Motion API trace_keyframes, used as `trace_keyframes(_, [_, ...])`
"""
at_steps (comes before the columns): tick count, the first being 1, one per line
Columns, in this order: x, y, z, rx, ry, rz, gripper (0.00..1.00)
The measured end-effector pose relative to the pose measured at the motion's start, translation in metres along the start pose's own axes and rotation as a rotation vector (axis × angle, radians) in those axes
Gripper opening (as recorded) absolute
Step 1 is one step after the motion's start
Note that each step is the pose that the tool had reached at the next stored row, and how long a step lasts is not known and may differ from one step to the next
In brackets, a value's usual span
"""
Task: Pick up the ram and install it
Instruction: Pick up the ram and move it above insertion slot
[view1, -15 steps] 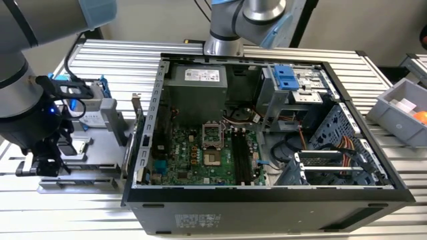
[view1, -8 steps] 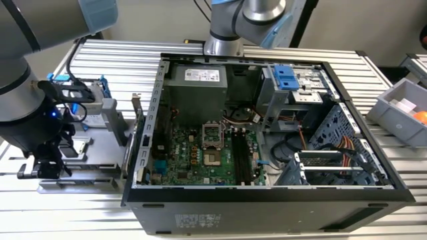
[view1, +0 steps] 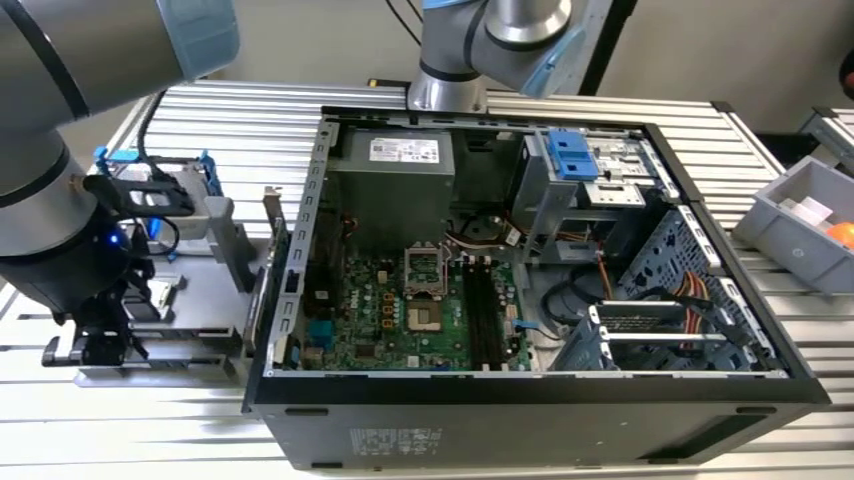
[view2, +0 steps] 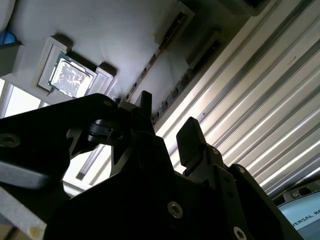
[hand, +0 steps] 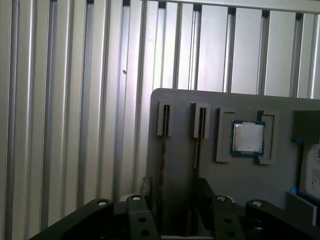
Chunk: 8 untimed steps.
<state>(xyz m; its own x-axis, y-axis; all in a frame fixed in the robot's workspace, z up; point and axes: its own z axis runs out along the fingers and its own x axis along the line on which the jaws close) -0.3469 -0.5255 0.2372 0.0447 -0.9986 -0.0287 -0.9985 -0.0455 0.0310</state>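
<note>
The black end effector (hand: 175, 189) hung, jaws apart, over a thin ram stick (hand: 197, 155) standing edgewise in a matte grey tray (hand: 180, 145) on the ribbed aluminium desk (hand: 75, 100).

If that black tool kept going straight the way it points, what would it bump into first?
Probably the ram, standing on edge in the grey tray just ahead of the open tool. Depth is hard to judge, so it might straddle the stick and reach the tray instead.

table (view1: 134, 440): ribbed aluminium slats | wall (view1: 320, 40): plain grey | bin (view1: 787, 215): grey, on table
</note>
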Motion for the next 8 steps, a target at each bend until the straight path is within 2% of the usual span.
trace_keyframes(8, [0.0017, -0.0010, 0.0090, 0.0001, 0.0000, 0.002, 1.00])
